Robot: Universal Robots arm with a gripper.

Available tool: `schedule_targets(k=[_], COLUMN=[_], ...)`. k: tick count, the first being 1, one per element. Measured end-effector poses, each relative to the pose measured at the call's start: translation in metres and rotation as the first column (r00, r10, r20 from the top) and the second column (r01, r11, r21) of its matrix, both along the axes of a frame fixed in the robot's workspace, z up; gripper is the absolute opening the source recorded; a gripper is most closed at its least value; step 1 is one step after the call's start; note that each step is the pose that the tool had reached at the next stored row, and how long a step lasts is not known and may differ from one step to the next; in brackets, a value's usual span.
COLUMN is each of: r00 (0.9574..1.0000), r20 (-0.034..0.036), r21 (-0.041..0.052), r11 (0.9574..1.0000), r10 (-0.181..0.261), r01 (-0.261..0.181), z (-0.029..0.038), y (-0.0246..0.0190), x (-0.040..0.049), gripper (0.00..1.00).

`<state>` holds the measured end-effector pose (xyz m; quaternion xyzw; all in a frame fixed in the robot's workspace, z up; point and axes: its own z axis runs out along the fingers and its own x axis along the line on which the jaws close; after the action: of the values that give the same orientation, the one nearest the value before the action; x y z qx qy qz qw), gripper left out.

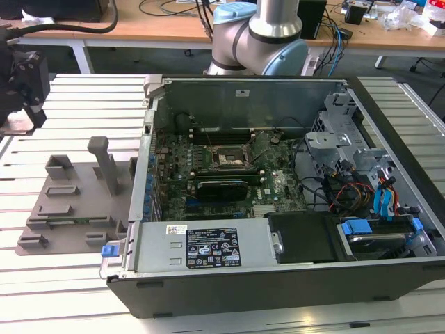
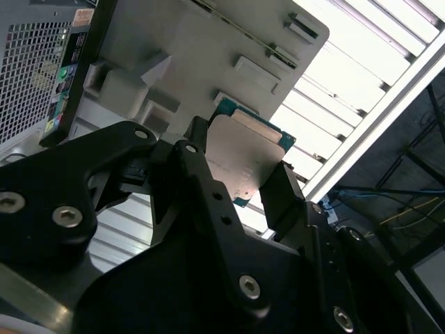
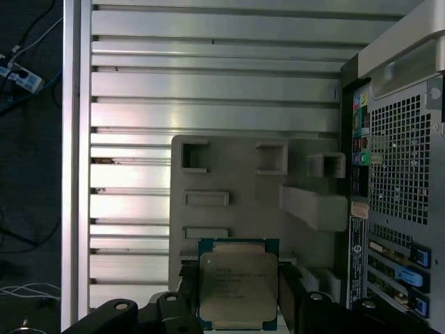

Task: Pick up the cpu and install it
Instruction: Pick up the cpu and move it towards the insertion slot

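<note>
The cpu (image 3: 238, 282) is a flat square chip with a silver-grey metal top and a blue-green rim. It sits between my gripper's two black fingers (image 3: 186, 300), which press on its opposite edges. The gripper (image 3: 238, 300) is shut on it, and the second wrist view shows the same grip on the cpu (image 2: 247, 156) by the gripper (image 2: 240, 181). The chip hangs above the grey plastic fixture tray (image 3: 236, 174). In the exterior view the gripper (image 1: 21, 87) is at the far left, above and to the left of the tray (image 1: 69, 202). The black motherboard socket (image 1: 226, 158) lies open inside the computer case (image 1: 208, 240).
The open case stands to the exterior view's right of the tray, its metal side wall (image 1: 142, 174) between them. The tray has upright posts (image 1: 104, 160). All rest on a slatted aluminium table (image 1: 69, 104). The arm's base (image 1: 261, 42) stands behind the case. Cables and drive bays (image 1: 361, 181) fill the case's right part.
</note>
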<state>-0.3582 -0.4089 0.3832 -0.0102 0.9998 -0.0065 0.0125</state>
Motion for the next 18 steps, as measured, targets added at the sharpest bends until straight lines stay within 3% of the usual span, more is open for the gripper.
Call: schedule_targets(k=[4, 18], r00=[1.0, 1.0], r20=[-0.0001, -0.0001], r21=[-0.0002, -0.0011], r11=[1.0, 1.0], r10=[0.0, 0.0], r01=[0.0, 0.0], z=[0.0, 0.0001], y=[0.0, 0.0], x=[0.0083, 0.0513], gripper=[0.55, 0.55])
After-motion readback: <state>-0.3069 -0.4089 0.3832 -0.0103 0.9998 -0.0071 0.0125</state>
